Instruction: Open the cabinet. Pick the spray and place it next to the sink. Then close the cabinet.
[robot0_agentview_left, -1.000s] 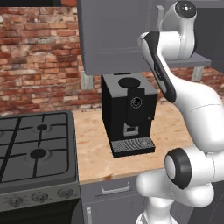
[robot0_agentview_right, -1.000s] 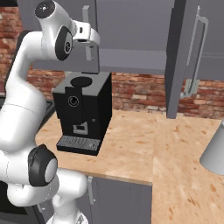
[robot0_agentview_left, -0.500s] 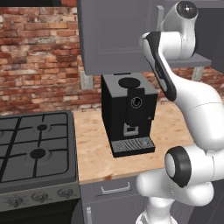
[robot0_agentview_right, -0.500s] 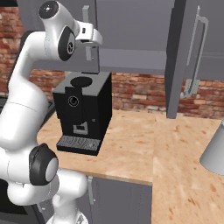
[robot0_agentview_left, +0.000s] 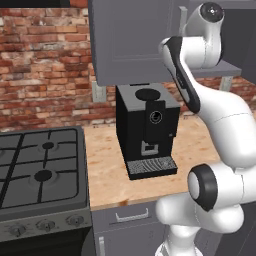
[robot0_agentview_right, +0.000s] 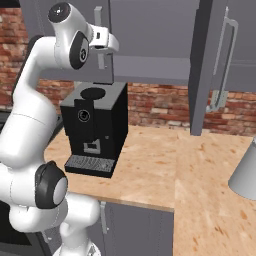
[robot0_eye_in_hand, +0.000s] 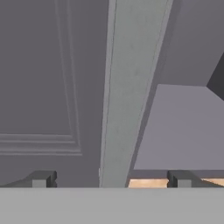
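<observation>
I have the tool (robot0_eye_in_hand: 109, 178) raised up at the cabinet (robot0_agentview_left: 130, 40), well above the black coffee machine (robot0_agentview_left: 145, 130) that stands on the wooden tabletop (robot0_agentview_right: 160, 170). Its fingers (robot0_eye_in_hand: 41, 178) are spread wide apart with nothing between them but the upright silver handle (robot0_eye_in_hand: 127, 92) of the cabinet's left door (robot0_eye_in_hand: 48, 74), which runs up the middle of the hand view; I cannot tell whether either finger touches it. To the right of that handle in the hand view I see a grey inner shelf (robot0_eye_in_hand: 183, 127), and a strip of tabletop below it. From the right base view, the cabinet's right door (robot0_agentview_right: 202, 65) stands swung out edge-on, to the right of the coffee machine, its own bar handle (robot0_agentview_right: 225, 60) visible beyond it. The left door hangs closed directly above the coffee machine. A stove (robot0_agentview_left: 40, 170) sits left of the coffee machine, against the brick wall (robot0_agentview_left: 45, 65).
</observation>
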